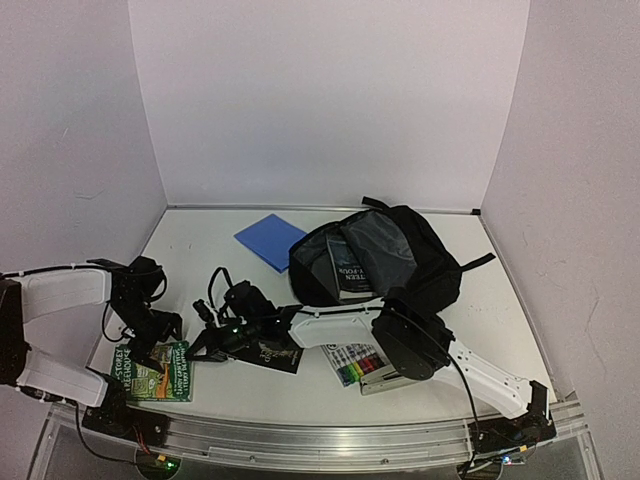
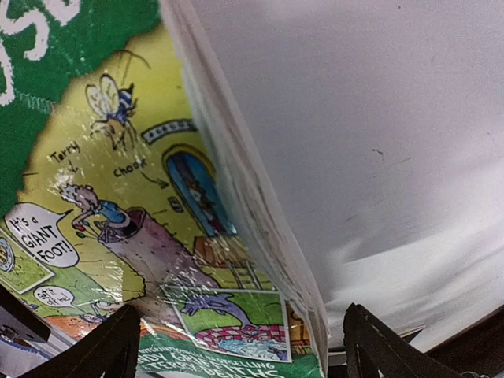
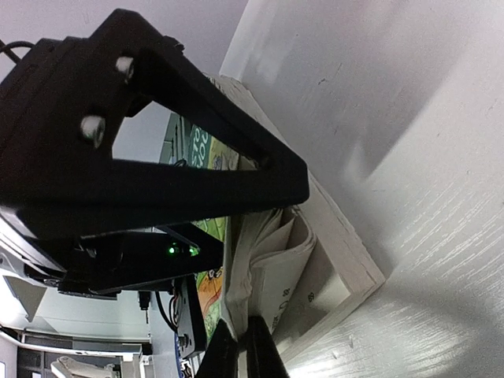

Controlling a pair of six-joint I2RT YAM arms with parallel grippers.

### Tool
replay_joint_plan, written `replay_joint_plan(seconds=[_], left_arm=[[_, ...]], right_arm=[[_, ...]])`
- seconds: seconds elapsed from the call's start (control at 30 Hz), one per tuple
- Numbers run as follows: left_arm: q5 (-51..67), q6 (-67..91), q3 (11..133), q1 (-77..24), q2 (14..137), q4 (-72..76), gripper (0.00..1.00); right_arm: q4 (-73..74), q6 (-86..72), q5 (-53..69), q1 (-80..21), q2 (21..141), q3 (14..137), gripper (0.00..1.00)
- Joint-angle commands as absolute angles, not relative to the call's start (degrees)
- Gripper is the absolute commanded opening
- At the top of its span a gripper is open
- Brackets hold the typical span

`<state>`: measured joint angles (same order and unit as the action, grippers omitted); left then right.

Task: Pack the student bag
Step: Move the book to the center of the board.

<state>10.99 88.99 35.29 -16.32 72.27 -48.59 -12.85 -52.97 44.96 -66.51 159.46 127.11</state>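
Observation:
The student bag (image 1: pixel 420 265) lies open at the back right, with a dark book (image 1: pixel 348 268) showing inside its grey lining. A green comic-cover book (image 1: pixel 165 372) lies at the front left. My left gripper (image 1: pixel 150 345) hangs over it, open, and in the left wrist view its fingers (image 2: pixel 370 342) straddle the book's (image 2: pixel 118 197) raised page edge. My right gripper (image 1: pixel 200 345) reaches across from the right. In the right wrist view it (image 3: pixel 240 350) is shut on the green book's cover and a few curled pages (image 3: pixel 276 268).
A black book (image 1: pixel 268 354) lies just right of my right gripper, and an open box of coloured markers (image 1: pixel 362 366) sits under the right arm. A blue notebook (image 1: pixel 270 241) lies at the back, left of the bag. White walls enclose the table (image 1: pixel 300 400).

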Motion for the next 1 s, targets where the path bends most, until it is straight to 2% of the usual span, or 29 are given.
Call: replay_joint_plan(seconds=[0.0,0.17,0.47,0.63,0.8,0.97], left_arm=[[14.9,86.0,33.7,-17.0,76.5,-36.6,0.92],[13.1,80.0,39.9,-17.0,76.4,-39.2,1.00],[9.1,68.7,58.0,-16.3,79.4,-47.6,1.00],[8.9,70.7,57.2,-15.2,77.2,-44.8,1.00],[10.1,75.6,49.6,-14.4,74.3,-39.3,1.00],[12.4,79.2,42.3,-12.1,72.7,-30.7,1.00]], right_arm=[[-15.4,-52.2,41.6,-65.0,159.6,128.6,0.00],[-15.2,-51.7,41.7,-62.2,156.5,127.8,0.00],[-10.6,-49.0,38.5,-55.1,151.9,125.9,0.00],[-8.8,-48.8,36.5,-52.5,149.0,122.3,0.00],[-4.9,-46.7,36.3,-52.0,147.2,120.2,0.00],[-3.9,-45.8,35.8,-54.2,139.5,108.1,0.00]])
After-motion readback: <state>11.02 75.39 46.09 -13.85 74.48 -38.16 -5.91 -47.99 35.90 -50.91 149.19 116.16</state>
